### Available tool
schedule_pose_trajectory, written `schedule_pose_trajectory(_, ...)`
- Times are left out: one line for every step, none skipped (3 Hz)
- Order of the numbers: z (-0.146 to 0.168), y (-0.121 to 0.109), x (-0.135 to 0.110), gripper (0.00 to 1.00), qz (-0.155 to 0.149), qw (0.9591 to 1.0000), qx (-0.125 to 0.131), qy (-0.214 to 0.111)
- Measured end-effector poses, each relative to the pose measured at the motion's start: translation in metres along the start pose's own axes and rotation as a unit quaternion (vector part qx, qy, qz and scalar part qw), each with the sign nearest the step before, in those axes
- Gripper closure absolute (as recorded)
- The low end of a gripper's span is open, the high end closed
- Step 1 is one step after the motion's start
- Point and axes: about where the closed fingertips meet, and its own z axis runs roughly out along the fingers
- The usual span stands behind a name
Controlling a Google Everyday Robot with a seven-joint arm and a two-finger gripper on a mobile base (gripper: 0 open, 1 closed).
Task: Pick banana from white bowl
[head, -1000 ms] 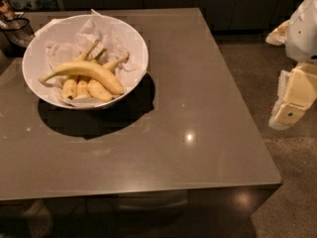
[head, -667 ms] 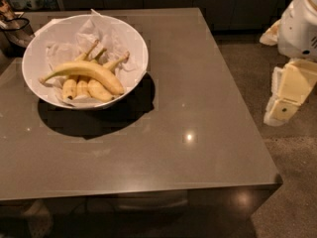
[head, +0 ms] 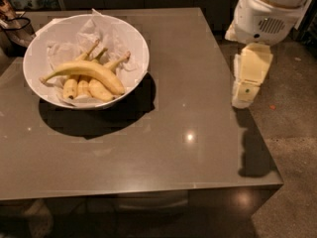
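Note:
The white bowl stands on the far left part of the table, lined with crumpled white paper. The banana, long and curved with a thin stem pointing left, lies across the top of three shorter bananas in the bowl. My gripper, cream-coloured, hangs downward from the white arm at the table's right edge. It is well to the right of the bowl, not touching anything and holding nothing.
The grey-brown table has its front edge near the bottom and its right edge under the gripper. A dark object stands at the far left beside the bowl. Speckled floor lies to the right.
The arm and gripper have moved left, from beyond the table's right side to its right edge. The bowl and bananas have not moved.

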Motion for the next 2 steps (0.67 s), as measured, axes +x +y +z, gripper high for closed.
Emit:
schedule_pose_trajectory(0.0006,-0.0069,-0.0092,0.00,-0.005,0.9999,0.012,-0.008)
schedule_pose_trajectory(0.0006,-0.0133,-0.0137,0.00,-0.002,0.9996,0.015,-0.022)
